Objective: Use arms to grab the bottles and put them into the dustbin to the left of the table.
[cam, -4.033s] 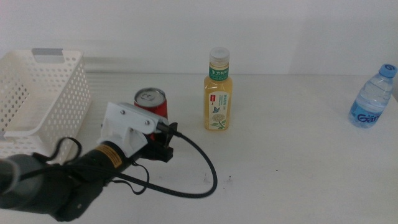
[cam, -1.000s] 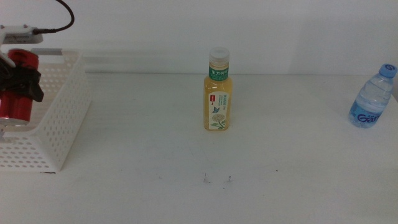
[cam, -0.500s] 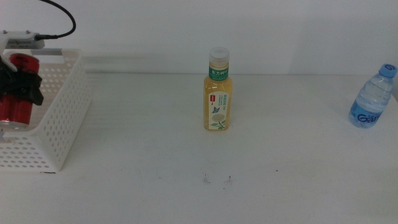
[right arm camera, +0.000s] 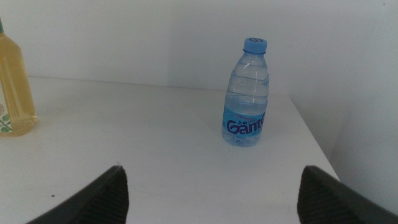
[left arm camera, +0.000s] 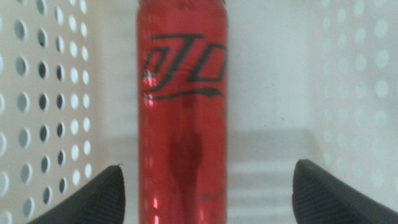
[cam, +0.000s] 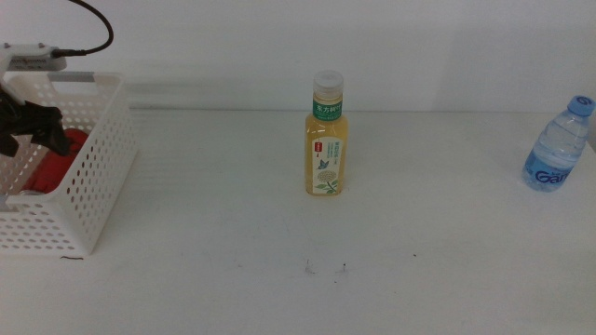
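The slim red can (cam: 61, 154) lies inside the white perforated dustbin (cam: 96, 186) at the table's left end. My left gripper (cam: 32, 126) hangs over the bin, open. In the left wrist view the can (left arm camera: 183, 106) lies below the wide-spread jaws of the left gripper (left arm camera: 208, 168), touching neither, between the bin's walls (left arm camera: 43, 93). The yellow tea bottle (cam: 327, 149) stands upright mid-table. The clear blue-capped water bottle (cam: 557, 144) stands at the far right. My right gripper (right arm camera: 211, 171) is open and empty, short of the water bottle (right arm camera: 246, 93), and out of the middle view.
The white table (cam: 279, 242) has a few tiny dark specks (cam: 324, 269) near the front. A black cable (cam: 88, 19) arcs above the left arm. The tea bottle (right arm camera: 12, 87) shows at the edge of the right wrist view.
The left gripper has let go of the red can over the dustbin. The can has dropped from between the jaws down into the bin. Both bottles have not moved.
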Robot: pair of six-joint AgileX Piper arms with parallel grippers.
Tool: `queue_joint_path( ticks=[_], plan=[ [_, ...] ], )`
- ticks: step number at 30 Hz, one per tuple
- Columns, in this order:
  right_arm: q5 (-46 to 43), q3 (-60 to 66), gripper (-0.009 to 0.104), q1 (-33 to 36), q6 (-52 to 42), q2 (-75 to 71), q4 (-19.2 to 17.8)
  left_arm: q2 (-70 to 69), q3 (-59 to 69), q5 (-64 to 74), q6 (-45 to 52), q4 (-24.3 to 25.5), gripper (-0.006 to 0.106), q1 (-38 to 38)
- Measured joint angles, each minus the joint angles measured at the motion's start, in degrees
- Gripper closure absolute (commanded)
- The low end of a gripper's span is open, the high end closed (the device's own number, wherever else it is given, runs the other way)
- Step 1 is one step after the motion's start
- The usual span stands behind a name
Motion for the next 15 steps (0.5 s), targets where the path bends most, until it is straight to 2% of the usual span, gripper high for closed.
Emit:
queue_joint_path(
  ticks=[7, 15],
  plan=[
    [0.0, 0.0, 0.002, 0.0, 0.0, 0.0, 0.0, -5.7, -0.6, 3.5, -4.5, -0.6, 0.012, -1.1],
    [0.0, 0.0, 0.002, 0.0, 0.0, 0.0, 0.0, -17.1, -0.9, 3.4, -9.7, 0.8, 0.012, -9.2]
  ],
)
